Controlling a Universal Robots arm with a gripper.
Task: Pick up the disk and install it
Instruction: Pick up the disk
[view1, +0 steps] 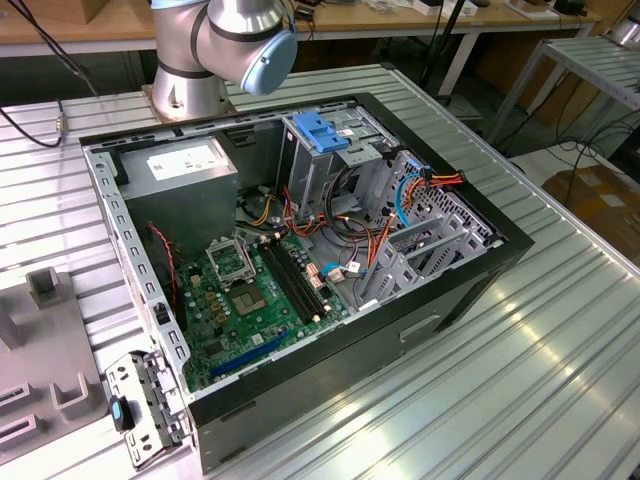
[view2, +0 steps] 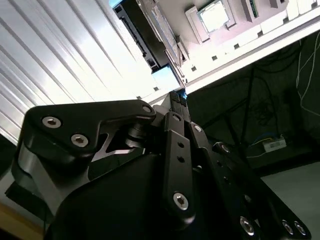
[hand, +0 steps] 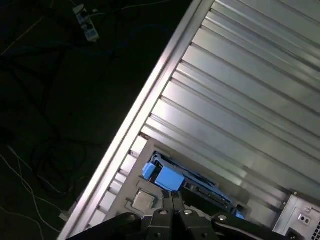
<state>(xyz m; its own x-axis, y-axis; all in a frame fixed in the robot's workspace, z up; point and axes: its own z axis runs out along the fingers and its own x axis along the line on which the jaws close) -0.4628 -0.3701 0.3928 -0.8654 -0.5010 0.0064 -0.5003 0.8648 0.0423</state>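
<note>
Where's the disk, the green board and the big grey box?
disk (hand: 167, 178): first wrist view, on its blue rail.
green board (view1: 222, 325): exterior view, on a bare green part.
grey box (view1: 185, 160): exterior view, on its white sticker.

The closed gripper (view2: 178, 97) hovers near the blue-railed disk (view2: 156, 35).

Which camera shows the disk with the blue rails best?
The first wrist view: the disk shows its blue rail and dark end plainly. The second wrist view catches it nearly edge-on, at a steep angle.
</note>
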